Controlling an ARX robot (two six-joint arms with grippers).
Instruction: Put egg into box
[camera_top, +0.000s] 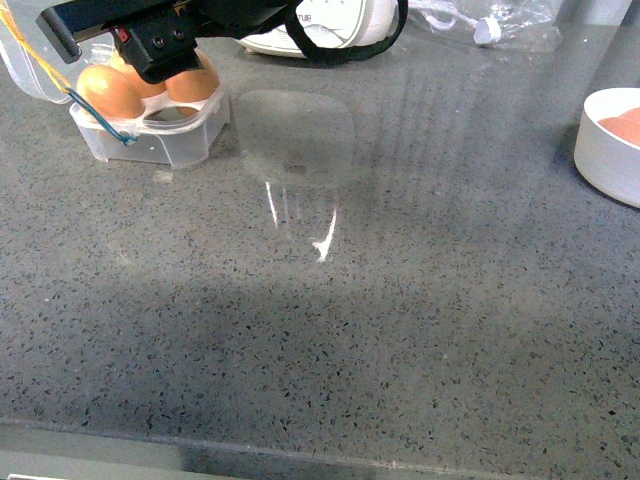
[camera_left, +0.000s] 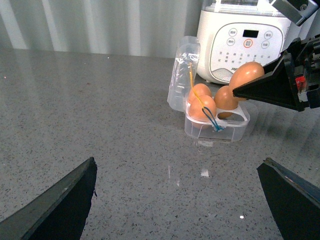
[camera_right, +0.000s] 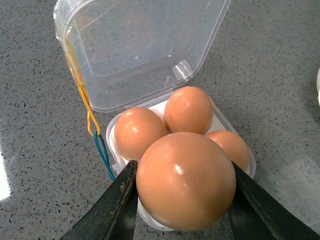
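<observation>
The clear plastic box (camera_right: 120, 150) stands open, its hinged lid (camera_right: 145, 50) tipped back, with yellow and blue bands (camera_right: 95, 135) hanging at its side. Three brown eggs lie in its slots. My right gripper (camera_right: 182, 167) is shut on a fourth brown egg (camera_right: 185, 185) and holds it just above the box's near slot. In the front view the box (camera_top: 175, 145) sits at the far left under the right gripper (camera_top: 160, 50). In the left wrist view the held egg (camera_left: 246, 75) hovers over the box (camera_left: 220, 127). My left gripper (camera_left: 177, 210) is open and empty, well short of the box.
A round white bowl (camera_top: 612, 150) with an egg in it stands at the right edge. A white rice cooker (camera_left: 245, 40) stands right behind the box. A clear plastic bag (camera_top: 490, 20) lies at the back right. The grey speckled counter (camera_top: 330, 330) spreads in front.
</observation>
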